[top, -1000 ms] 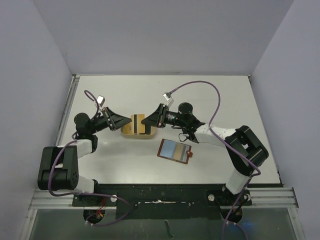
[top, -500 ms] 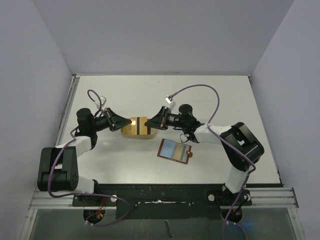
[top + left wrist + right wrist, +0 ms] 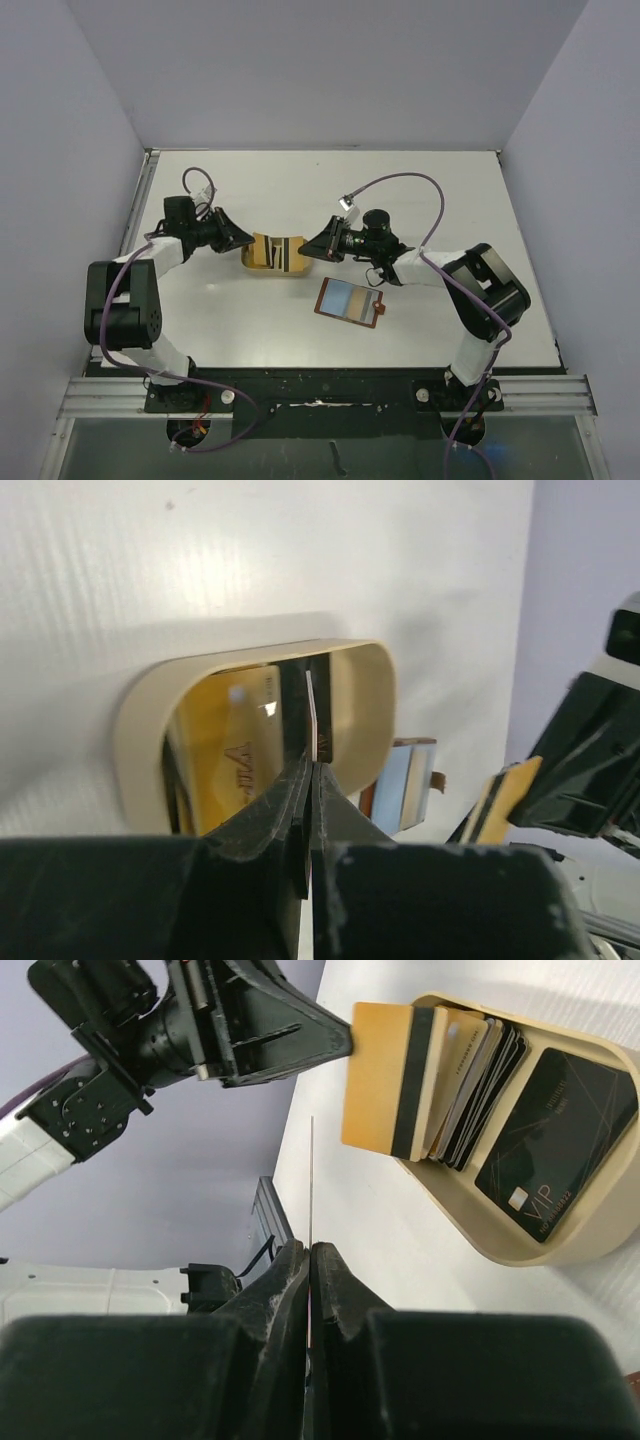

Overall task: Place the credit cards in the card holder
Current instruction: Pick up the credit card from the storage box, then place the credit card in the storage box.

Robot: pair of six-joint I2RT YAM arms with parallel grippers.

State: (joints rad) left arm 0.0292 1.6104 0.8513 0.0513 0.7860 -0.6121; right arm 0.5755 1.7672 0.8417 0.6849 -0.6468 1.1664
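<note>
My left gripper (image 3: 312,765) is shut on a credit card (image 3: 311,715), seen edge-on above the tan tray (image 3: 140,730). From the right wrist view that card (image 3: 380,1080) is gold with a black stripe, held upright at the tray's end. My right gripper (image 3: 310,1250) is shut on another thin card (image 3: 311,1180), also edge-on; the left wrist view shows it as tan with a dark stripe (image 3: 500,798). In the top view both grippers (image 3: 245,243) (image 3: 306,248) face each other across the tray (image 3: 275,273). The card holder (image 3: 349,301), a brown wallet, lies open nearby.
The tray holds a stack of several dark and tan cards (image 3: 475,1060) and a black VIP card (image 3: 555,1130) standing upright. A purple cable (image 3: 400,180) loops above the right arm. Walls close off the table's far and side edges.
The right gripper has pinched fully shut on its card and shifted slightly right. The left arm's wrist has swung back toward the far left while its fingertips stay at the tray.
</note>
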